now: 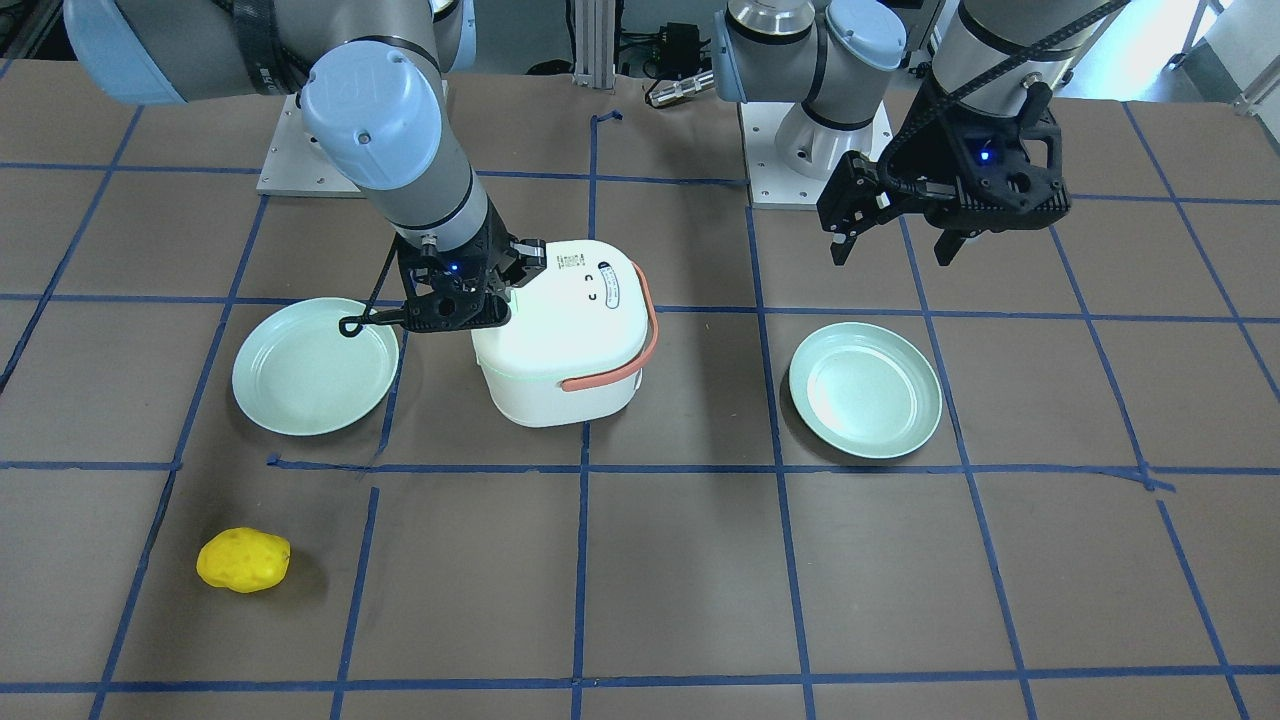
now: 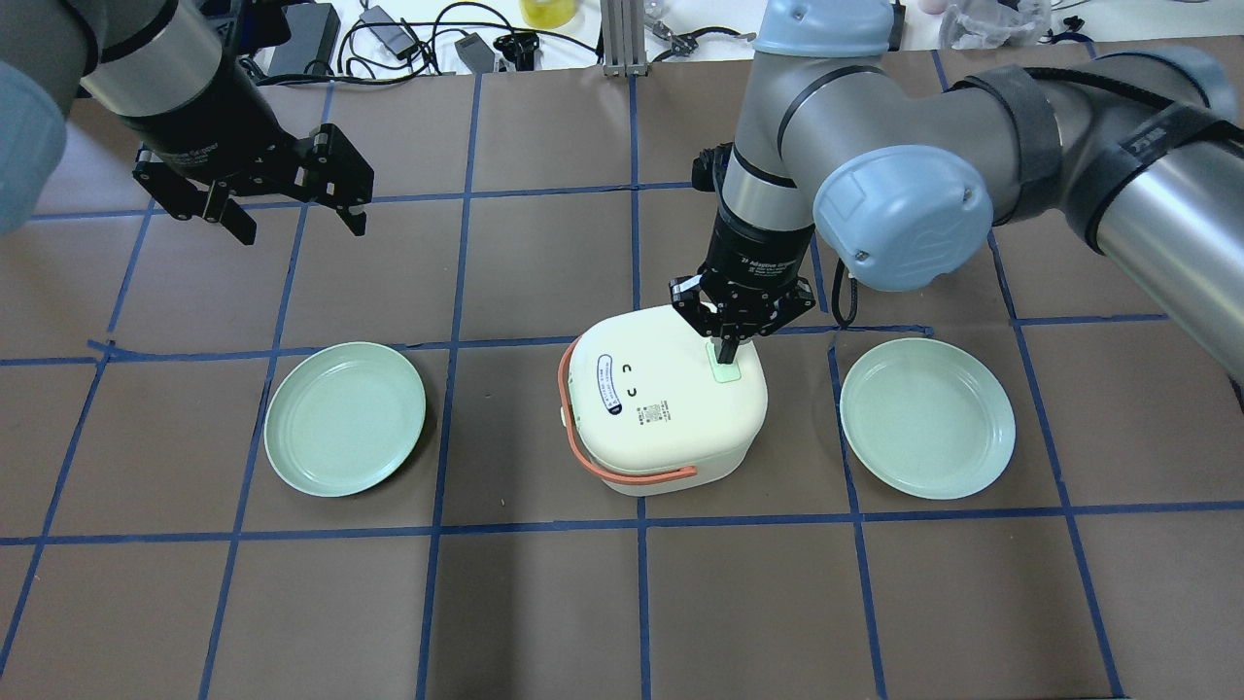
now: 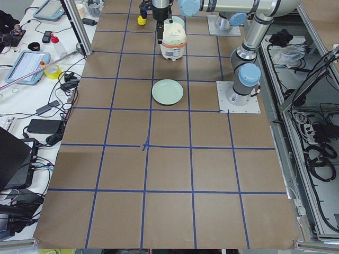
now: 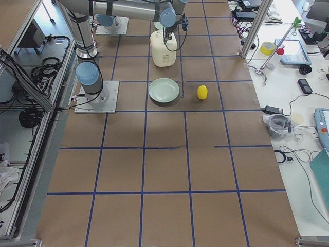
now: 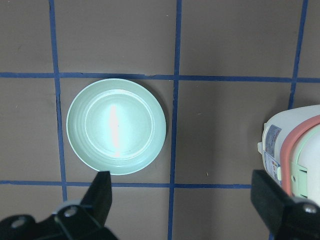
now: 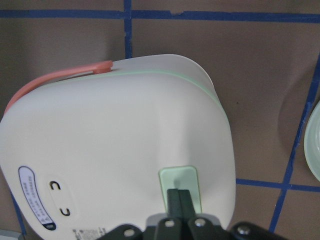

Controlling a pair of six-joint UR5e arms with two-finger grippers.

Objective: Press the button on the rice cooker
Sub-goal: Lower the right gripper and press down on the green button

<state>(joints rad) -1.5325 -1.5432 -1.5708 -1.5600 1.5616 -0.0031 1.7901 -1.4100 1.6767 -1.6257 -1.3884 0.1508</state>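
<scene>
A: Nearest the wrist camera, the right gripper (image 6: 178,191) has its fingers pressed together into one narrow tip. It holds nothing, and that tip sits on the pale green button (image 6: 178,176) near the lid's edge.

B: What would a good press take?

A: A straight push down along the fingers, centred on the pad and gentle. The rice cooker (image 2: 661,408) stands loose on the table (image 2: 544,603), mid-table between two plates. A shove so close to its rim could tip or slide it.

B: Is the button down yet?

A: Probably touched, but no view shows whether it has sunk. The fingers cover part of it, and the side cameras are too distant to help.

B: And beyond the lid?

A: The orange handle (image 6: 65,74) lies folded around the side away from the button, clear of the press. The right plate (image 2: 928,418) and left plate (image 2: 345,418) flank the cooker, both apart from it. Farther off, the left gripper (image 2: 299,228) hangs with its fingers spread wide and empty, well away. A lumpy yellow object (image 1: 243,560) lies near the operators' edge, and what it is cannot be made out. The lid's printed label is too small to read.
</scene>
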